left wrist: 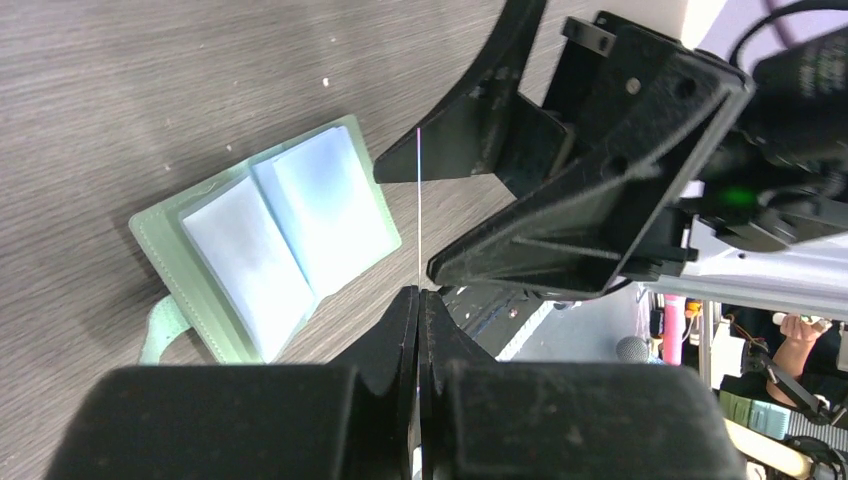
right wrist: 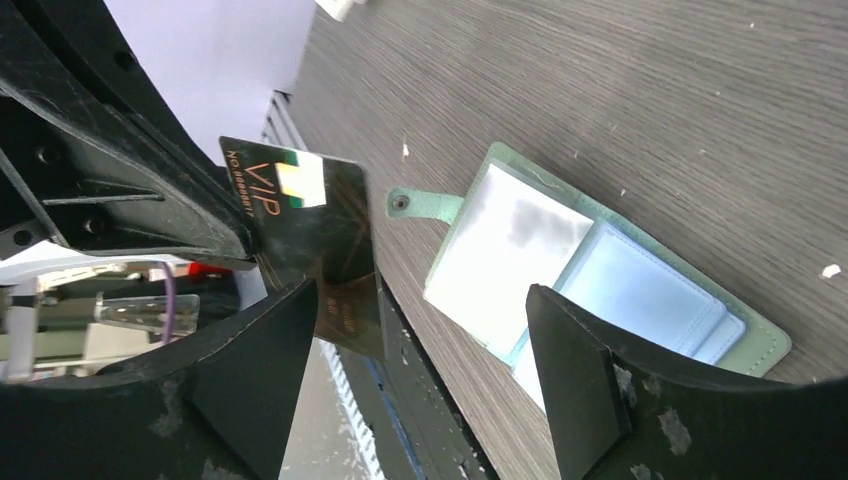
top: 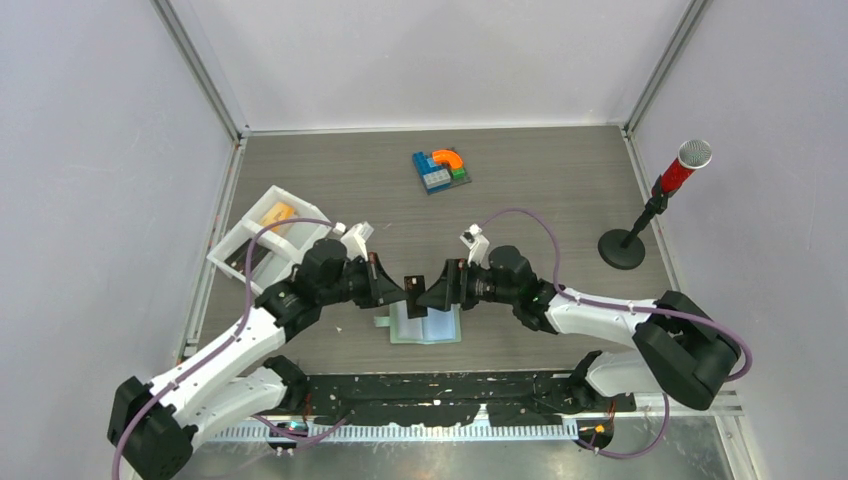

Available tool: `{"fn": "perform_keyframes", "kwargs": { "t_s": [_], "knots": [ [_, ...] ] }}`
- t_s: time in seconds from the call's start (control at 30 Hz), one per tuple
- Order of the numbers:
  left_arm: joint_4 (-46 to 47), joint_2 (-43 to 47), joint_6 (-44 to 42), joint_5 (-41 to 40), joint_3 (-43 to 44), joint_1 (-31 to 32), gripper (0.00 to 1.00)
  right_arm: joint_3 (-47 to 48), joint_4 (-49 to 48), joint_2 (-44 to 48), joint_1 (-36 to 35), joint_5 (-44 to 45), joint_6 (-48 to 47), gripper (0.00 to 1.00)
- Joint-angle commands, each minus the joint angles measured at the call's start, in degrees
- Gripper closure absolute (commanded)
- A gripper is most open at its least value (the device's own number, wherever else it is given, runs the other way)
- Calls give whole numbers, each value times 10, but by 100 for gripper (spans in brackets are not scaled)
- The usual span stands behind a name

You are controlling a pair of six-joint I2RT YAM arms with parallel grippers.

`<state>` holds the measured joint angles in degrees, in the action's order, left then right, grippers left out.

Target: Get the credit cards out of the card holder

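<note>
The left tool (left wrist: 418, 300) pinches a thin dark plastic card (right wrist: 320, 215); the right tool (right wrist: 420, 300) gapes wide, perhaps touching it; sage-green folding card holder (left wrist: 270, 240) lies open.

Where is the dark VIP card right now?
The dark card hangs mid-table in the top view, pinched in the left claw, facing the open right claw, just above the open card holder.
</note>
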<state>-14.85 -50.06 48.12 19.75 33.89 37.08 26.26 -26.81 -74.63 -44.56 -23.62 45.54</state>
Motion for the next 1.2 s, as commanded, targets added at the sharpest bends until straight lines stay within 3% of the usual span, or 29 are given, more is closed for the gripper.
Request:
{"fn": "perform_keyframes", "kwargs": {
  "t_s": [0.0, 0.17, 0.43, 0.5, 0.6, 0.7, 0.77, 0.93, 1.07, 1.17],
  "knots": [
    [29, 34, -20, 19, -4, -8, 100, -35, -215, -18, 32, -90, 85, 16],
    [75, 46, -8, 39, -20, -10, 100, -56, -385, -87, 39, -173, 153, 26],
    [110, 40, 21, 52, -34, -11, 100, -65, -615, -192, 39, -203, 265, 44],
    [117, 39, 29, 54, -40, -13, 100, -62, -651, -214, 39, -205, 283, 52],
    [112, 45, 30, 51, -42, -13, 100, -64, -660, -221, 39, -208, 281, 75],
    [84, 50, 22, 43, -38, -15, 100, -68, -660, -215, 39, -217, 273, 90],
    [48, 52, 6, 48, -26, -22, 91, -67, -660, -213, 39, -230, 273, 94],
    [-96, 81, -71, 47, 34, -40, 57, -67, -657, -216, 39, -275, 266, 94],
    [-180, 86, -119, 56, 83, -42, 44, -69, -659, -228, 34, -295, 263, 95],
    [-233, 63, -153, 80, 127, -43, 42, -64, -659, -229, 21, -313, 261, 95]
  ]
}}
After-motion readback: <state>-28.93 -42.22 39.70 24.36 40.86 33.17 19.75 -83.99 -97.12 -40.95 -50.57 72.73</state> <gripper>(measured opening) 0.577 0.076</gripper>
